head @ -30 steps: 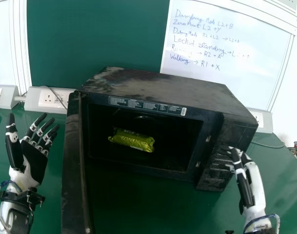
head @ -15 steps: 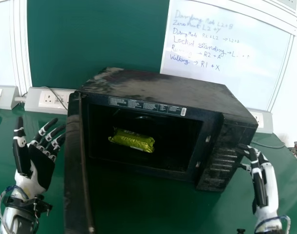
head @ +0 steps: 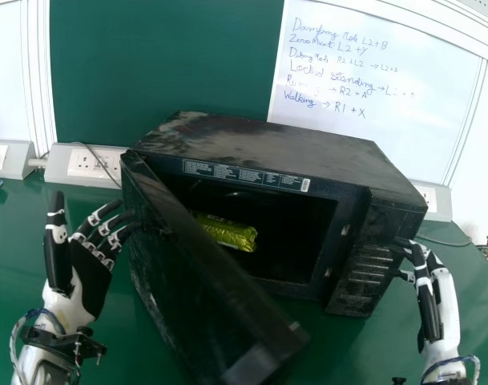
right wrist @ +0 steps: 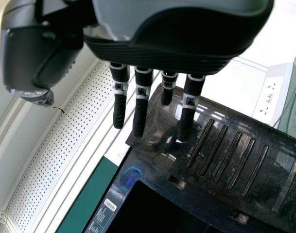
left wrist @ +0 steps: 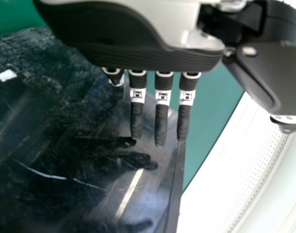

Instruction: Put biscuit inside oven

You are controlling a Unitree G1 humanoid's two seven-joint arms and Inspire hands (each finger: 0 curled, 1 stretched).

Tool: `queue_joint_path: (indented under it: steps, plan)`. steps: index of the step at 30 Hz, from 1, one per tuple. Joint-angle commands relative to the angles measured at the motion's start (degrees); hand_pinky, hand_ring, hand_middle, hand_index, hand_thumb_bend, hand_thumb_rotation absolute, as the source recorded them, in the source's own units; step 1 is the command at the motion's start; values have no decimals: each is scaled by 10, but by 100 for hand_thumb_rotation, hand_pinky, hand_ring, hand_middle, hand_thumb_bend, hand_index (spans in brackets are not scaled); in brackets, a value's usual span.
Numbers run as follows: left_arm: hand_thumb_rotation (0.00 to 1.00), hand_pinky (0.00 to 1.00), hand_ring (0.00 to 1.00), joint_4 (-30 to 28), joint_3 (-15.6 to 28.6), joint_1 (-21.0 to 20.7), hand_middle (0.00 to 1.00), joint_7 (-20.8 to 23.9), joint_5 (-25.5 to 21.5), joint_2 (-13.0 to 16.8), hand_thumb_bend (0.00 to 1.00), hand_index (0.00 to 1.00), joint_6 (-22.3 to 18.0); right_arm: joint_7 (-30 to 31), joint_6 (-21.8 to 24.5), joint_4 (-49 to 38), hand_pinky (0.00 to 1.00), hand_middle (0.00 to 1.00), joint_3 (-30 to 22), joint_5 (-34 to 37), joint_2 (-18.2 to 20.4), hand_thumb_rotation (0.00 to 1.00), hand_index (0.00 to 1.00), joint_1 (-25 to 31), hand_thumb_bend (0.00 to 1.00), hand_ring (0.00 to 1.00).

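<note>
Closing step, seemingly: left hand (head: 87,277), open and empty, should push the door (head: 207,277) beside it; biscuit (head: 231,235) beyond, inside oven (head: 268,144). Right hand (head: 444,301) open, empty.

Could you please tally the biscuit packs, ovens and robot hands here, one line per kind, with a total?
Biscuit pack: 1
Oven: 1
Robot hands: 2, left hand and right hand
Total: 4
</note>
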Motion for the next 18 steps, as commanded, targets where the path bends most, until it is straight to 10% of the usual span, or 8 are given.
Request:
queue_joint_path:
  steps: [1,18]
  plan:
    - [43,75,72,-9,-8,3,71,1,4,0,74,74,5,-3,-3,5,64,74,-3,-3,-7,33,76,1,74,71]
    - [43,76,73,-7,-5,-3,72,-3,4,7,75,76,4,-8,-9,3,64,73,-9,-10,-11,32,74,7,74,71]
